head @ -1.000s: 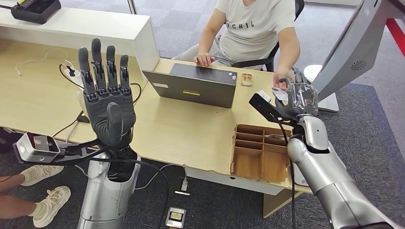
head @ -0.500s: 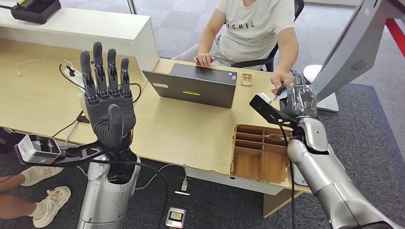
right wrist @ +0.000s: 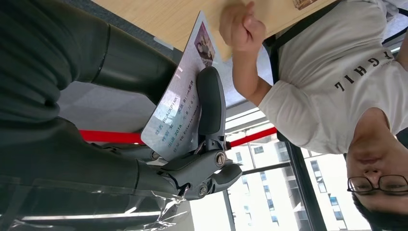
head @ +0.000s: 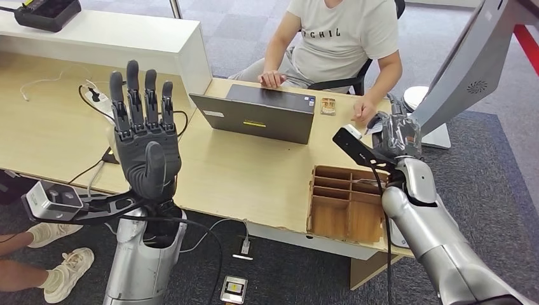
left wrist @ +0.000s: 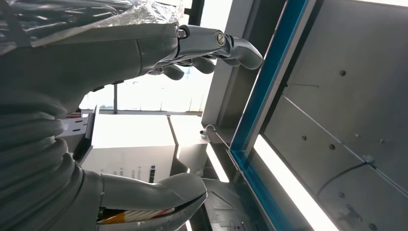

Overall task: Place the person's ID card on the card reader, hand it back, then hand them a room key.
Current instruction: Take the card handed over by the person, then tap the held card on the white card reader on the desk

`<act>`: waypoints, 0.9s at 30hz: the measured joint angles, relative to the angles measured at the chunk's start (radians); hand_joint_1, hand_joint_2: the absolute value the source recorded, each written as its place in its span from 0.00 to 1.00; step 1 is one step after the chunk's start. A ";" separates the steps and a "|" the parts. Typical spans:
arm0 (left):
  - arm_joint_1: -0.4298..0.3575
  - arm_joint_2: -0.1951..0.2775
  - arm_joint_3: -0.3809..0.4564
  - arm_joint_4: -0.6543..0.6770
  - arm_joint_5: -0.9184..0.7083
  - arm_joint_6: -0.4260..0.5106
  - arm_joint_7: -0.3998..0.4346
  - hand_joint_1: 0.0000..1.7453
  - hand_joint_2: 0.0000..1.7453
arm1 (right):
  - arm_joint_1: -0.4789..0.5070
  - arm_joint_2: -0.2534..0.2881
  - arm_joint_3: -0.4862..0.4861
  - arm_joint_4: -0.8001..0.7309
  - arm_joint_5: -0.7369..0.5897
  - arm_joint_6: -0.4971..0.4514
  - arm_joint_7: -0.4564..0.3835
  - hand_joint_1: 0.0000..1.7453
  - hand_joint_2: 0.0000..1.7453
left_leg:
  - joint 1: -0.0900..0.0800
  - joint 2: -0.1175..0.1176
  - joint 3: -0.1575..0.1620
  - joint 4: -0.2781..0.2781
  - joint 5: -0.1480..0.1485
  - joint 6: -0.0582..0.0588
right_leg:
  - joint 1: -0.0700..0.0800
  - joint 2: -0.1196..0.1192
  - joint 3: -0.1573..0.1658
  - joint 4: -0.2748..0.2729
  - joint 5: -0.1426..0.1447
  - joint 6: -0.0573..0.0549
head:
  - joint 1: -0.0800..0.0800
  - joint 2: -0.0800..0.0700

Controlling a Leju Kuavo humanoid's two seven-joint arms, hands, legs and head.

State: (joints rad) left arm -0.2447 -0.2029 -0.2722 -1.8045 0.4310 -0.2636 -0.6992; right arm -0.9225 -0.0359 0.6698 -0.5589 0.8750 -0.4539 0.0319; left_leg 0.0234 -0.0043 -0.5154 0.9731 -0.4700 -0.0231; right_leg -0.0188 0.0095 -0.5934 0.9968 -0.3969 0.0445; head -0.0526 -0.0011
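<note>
The ID card (right wrist: 180,103) is pinched between the fingers of the right hand (head: 399,135), above the desk (head: 254,171) edge and just beside the person's hand (head: 364,110). The left hand (head: 145,136) is raised with fingers spread and holds nothing.

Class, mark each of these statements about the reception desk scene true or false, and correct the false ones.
1. The right hand holds the ID card. True.
2. The left hand grips a room key. False: it is raised, fingers spread, holding nothing.
3. The laptop on the desk is closed. False: it is open.
4. The person's hand is pinching the ID card. False: it rests on the desk, apart from the card.
5. The wooden compartment tray sits near the desk's front edge, by the right arm. True.
</note>
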 joint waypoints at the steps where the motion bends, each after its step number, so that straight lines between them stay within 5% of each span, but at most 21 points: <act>1: 0.001 0.000 0.000 0.000 -0.001 0.000 0.000 0.00 1.00 | 0.000 0.000 0.000 0.001 -0.005 -0.006 0.000 1.00 1.00 | 0.000 0.000 0.000 0.000 0.000 0.000 | 0.000 0.000 0.000 0.000 0.000 0.000 | 0.000 0.000; 13: 0.035 0.004 0.008 -0.011 -0.012 0.013 0.000 0.00 1.00 | 0.030 -0.061 -0.023 -0.062 -0.068 -0.104 0.019 1.00 1.00 | 0.000 0.000 0.001 0.000 0.000 0.000 | 0.000 0.000 0.000 0.000 0.000 0.000 | 0.000 0.000; 27: 0.073 0.032 0.018 -0.053 -0.005 0.126 0.000 0.00 1.00 | 0.271 -0.211 -0.153 -0.359 -0.093 -0.185 0.095 1.00 1.00 | 0.000 0.000 0.001 0.000 0.000 0.000 | 0.000 0.000 0.000 -0.001 0.000 0.000 | 0.000 0.000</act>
State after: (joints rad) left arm -0.1722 -0.1708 -0.2546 -1.8576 0.4257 -0.1371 -0.6992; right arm -0.6514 -0.2467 0.5171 -0.9177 0.7825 -0.6393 0.1270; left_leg 0.0233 -0.0045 -0.5149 0.9733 -0.4702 -0.0229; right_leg -0.0189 0.0093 -0.5931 0.9962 -0.3969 0.0446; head -0.0526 -0.0011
